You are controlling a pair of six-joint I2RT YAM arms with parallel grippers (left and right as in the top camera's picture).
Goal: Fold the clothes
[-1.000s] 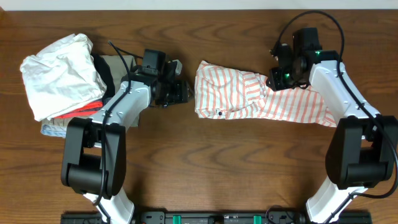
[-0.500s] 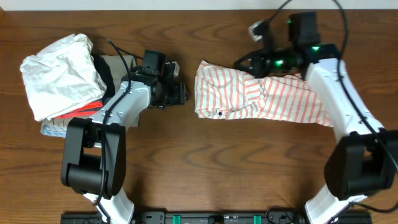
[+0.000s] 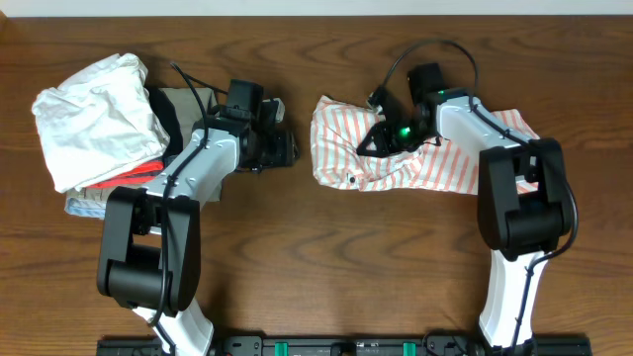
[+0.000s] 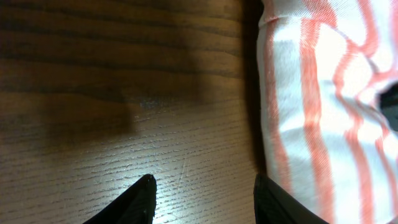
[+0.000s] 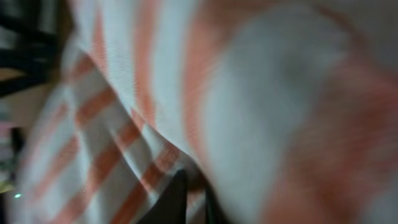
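An orange-and-white striped garment (image 3: 445,163) lies crumpled across the table's upper right. My right gripper (image 3: 381,140) is low over its left-middle part. In the right wrist view the fingertips (image 5: 194,200) are nearly together against the striped garment (image 5: 143,81), with nothing pinched between them. My left gripper (image 3: 285,148) hovers above the wood just left of the garment's left edge. In the left wrist view its fingers (image 4: 205,198) are open and empty, and the striped garment (image 4: 323,106) lies beside the right finger.
A pile of clothes sits at the far left: a white garment (image 3: 94,114) on top, with black, red and beige pieces (image 3: 99,203) under it. The wooden table (image 3: 316,257) runs to the front edge.
My right arm has swung from the garment's middle to its left-middle and dropped onto the cloth, bunching it. My left arm has hardly moved.
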